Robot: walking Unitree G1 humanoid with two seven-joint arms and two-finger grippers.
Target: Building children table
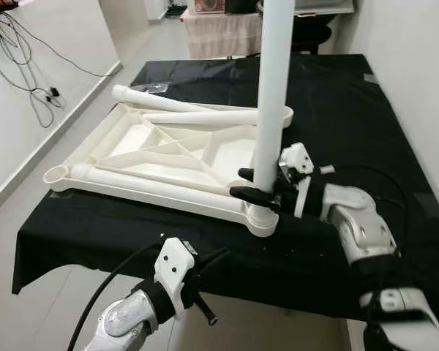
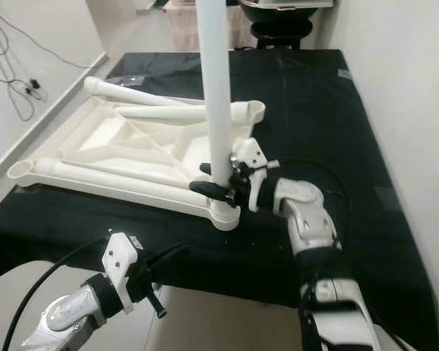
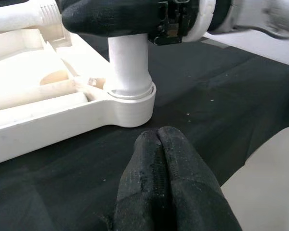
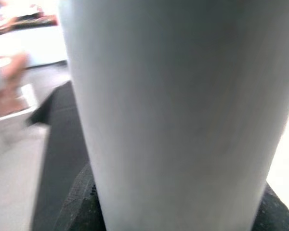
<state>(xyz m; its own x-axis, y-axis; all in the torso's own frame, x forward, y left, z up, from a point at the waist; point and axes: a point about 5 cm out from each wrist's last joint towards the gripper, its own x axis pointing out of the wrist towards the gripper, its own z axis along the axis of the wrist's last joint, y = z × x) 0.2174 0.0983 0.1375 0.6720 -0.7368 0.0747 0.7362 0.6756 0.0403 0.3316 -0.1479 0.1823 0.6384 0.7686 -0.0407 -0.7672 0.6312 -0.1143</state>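
my right gripper (image 1: 257, 184) pinches the upright white leg (image 1: 271, 102) in the upside-down table top's (image 1: 132, 146) near corner socket. left gripper (image 3: 159, 139) is pressed together. next i twist it tight.

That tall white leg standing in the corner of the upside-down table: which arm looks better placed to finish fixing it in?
Probably the right. The right gripper is clamped round the upright leg just above its corner socket. The left gripper hangs shut off the near edge of the black table, holding nothing.
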